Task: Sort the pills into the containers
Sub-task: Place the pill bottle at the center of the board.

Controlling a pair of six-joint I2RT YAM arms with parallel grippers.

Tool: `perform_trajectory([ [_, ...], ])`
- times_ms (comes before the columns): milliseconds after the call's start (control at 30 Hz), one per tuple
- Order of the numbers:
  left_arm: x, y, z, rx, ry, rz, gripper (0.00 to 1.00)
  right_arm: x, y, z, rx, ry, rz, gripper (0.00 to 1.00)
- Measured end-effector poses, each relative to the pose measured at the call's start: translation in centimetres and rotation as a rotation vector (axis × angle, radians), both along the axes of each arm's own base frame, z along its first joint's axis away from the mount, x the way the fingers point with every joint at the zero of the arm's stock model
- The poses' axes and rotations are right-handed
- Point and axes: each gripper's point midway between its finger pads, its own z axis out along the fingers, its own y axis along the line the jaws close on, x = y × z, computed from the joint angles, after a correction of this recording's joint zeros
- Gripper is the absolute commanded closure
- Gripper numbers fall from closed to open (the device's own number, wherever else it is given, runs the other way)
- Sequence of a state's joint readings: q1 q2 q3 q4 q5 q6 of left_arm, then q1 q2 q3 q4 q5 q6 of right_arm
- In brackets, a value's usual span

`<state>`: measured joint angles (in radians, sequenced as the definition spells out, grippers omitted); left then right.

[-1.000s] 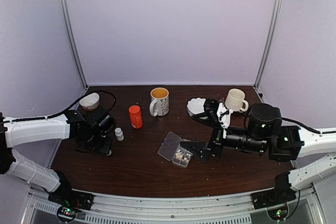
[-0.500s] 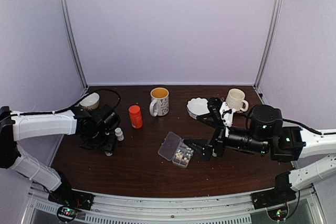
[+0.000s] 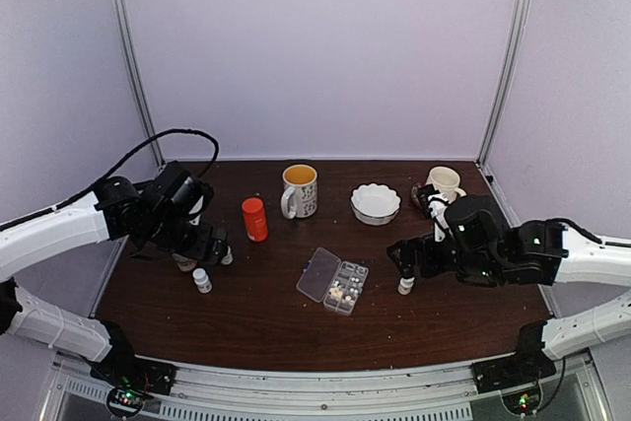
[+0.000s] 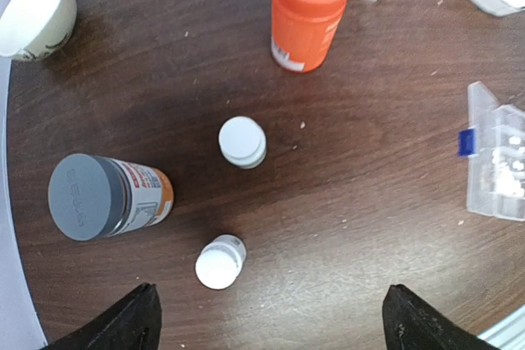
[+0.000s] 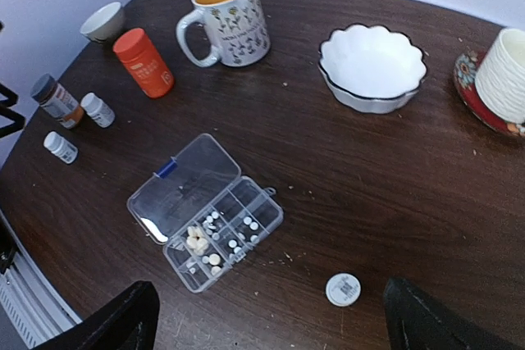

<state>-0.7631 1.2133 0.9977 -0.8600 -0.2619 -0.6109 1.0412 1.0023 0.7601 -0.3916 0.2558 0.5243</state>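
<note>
The clear organizer box (image 5: 205, 211) lies open in mid-table, lid (image 5: 176, 190) folded back to the left. Its containers hold small white pills (image 5: 250, 223) and a cluster of tan ones (image 5: 197, 240). In the top view the box (image 3: 335, 281) sits between both arms. My right gripper (image 5: 271, 325) hangs open above the table right of the box, nothing between its fingers (image 5: 123, 317); a small white bottle (image 5: 343, 289) stands below it. My left gripper (image 4: 271, 325) is open above a small white bottle (image 4: 220, 262) standing free on the table.
Near the left arm stand a grey-capped bottle (image 4: 98, 196), another small white bottle (image 4: 243, 142), an orange bottle (image 4: 308, 10) and a small bowl (image 4: 37, 14). At the back are a flowered mug (image 5: 223, 18), a scalloped white bowl (image 5: 372, 67) and a cream mug (image 5: 502, 75).
My left gripper opened, let go of a small white bottle and rose above it. The right arm drew back to the right from the box, and a small white bottle now shows beneath it.
</note>
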Motion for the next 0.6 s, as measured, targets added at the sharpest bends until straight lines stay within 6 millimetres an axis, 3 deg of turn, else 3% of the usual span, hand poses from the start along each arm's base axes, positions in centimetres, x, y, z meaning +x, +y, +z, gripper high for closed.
perform_trajectory([
  [133, -0.1, -0.3, 2.0, -0.085, -0.078, -0.009, 0.02, 0.7, -1.5, -1.7, -0.041, 0.095, -0.100, 0.02],
  [267, -0.2, -0.3, 3.2, -0.153, -0.141, -0.007, 0.02, 1.4, -2.5, -4.6, -0.089, 0.190, -0.163, 0.23],
  [433, -0.1, -0.6, 4.3, -0.208, -0.190, -0.016, 0.04, 1.6, -2.4, -7.9, -0.176, 0.281, -0.188, 0.34],
  [600, -1.0, -1.2, 5.8, -0.329, -0.268, -0.073, 0.05, 1.9, -1.5, -9.5, -0.241, 0.335, -0.184, 0.41],
])
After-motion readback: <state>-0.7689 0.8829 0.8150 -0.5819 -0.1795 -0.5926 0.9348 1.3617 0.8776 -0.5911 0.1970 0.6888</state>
